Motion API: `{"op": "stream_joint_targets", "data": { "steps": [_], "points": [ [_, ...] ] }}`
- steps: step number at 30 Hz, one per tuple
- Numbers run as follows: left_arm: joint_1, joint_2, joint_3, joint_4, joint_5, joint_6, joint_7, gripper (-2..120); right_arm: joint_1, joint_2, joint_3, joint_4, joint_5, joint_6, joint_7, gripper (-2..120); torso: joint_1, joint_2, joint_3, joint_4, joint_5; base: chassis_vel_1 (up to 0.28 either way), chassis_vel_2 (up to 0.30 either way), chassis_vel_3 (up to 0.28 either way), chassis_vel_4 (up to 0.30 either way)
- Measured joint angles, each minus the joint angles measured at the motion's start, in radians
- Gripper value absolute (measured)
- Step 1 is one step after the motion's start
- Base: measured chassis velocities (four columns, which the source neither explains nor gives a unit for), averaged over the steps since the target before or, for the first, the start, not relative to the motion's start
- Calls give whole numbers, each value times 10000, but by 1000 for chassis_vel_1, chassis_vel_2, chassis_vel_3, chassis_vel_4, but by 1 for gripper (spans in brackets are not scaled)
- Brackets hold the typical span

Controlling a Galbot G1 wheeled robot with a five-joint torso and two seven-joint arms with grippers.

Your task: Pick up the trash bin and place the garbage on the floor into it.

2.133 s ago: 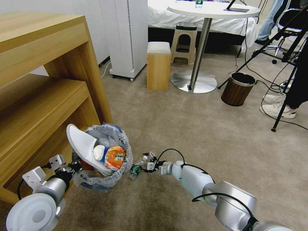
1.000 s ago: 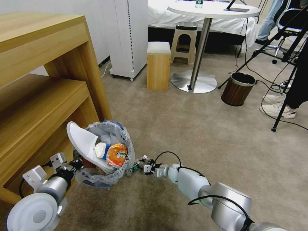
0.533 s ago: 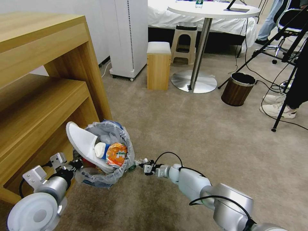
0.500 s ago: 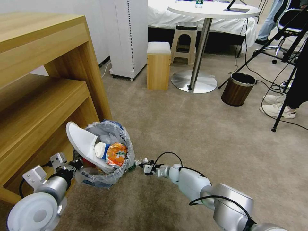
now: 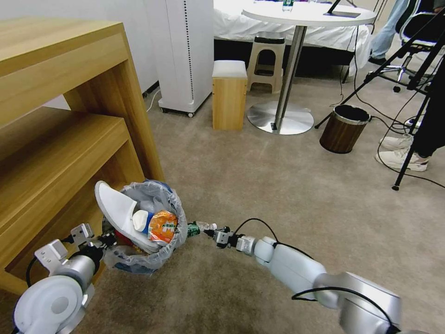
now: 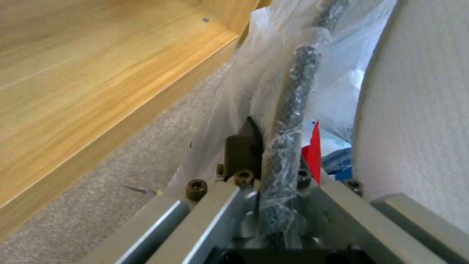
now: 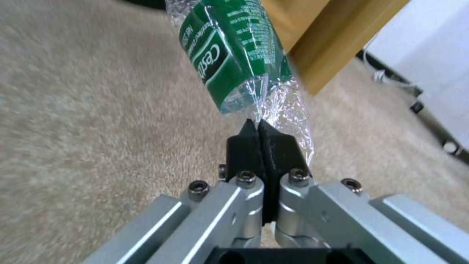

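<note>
Here, on a beige carpet beside a wooden shelf unit:

Right gripper: the right gripper [image 5: 214,230] is reaching low over the floor [image 5: 287,185], its fingers [image 7: 247,141] pinched tight on the crumpled clear end of a small bottle [image 5: 198,228] with a green label [image 7: 229,51].

Bottle: it is hanging clear of the carpet, its far end touching or just beside the outer wall of the trash bin [image 5: 139,260]; which of the two cannot be told.

Left gripper: the left gripper [image 5: 107,239] is clamping the near rim [image 6: 293,110] of the bin, one finger outside the bag-covered edge and the other inside, squeezing the crinkled plastic liner [image 6: 229,102] against it.

Trash bin: it is tilting toward the left arm, just in front of the shelf unit [image 5: 60,130], and whether its base is touching the floor cannot be told.

Contents: a white slipper [image 5: 113,208] is sticking up out of the bin's left side, with a blue-and-white cup [image 5: 141,220] and an orange wrapper [image 5: 162,227] lying against it, and something red [image 6: 313,150] is showing low inside.

Background: a brown bin with a black liner [image 5: 343,128] is standing well apart near a round white table [image 5: 308,14], and a white appliance on wheels [image 5: 183,51] is standing beside the shelf unit.
</note>
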Motion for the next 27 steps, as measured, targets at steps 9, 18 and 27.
{"op": "stream_joint_targets", "data": {
  "steps": [9,18,27],
  "points": [
    [-4,303,103,255,-84,19,-45,0,-686,-2418,955,2910,221,724,-382,0,0,-1,-1,-7,-3,0,0,0,0],
    [137,255,-40,249,-33,25,-95,0,-309,-2997,1000,4946,972,965,-693,0,0,-1,0,0,0,0,0,0,0],
    [100,369,16,231,-66,33,-189,0,750,-3497,311,6833,2607,448,-814,0,0,-2,0,-3,-3,0,0,0,0]
  ]
}}
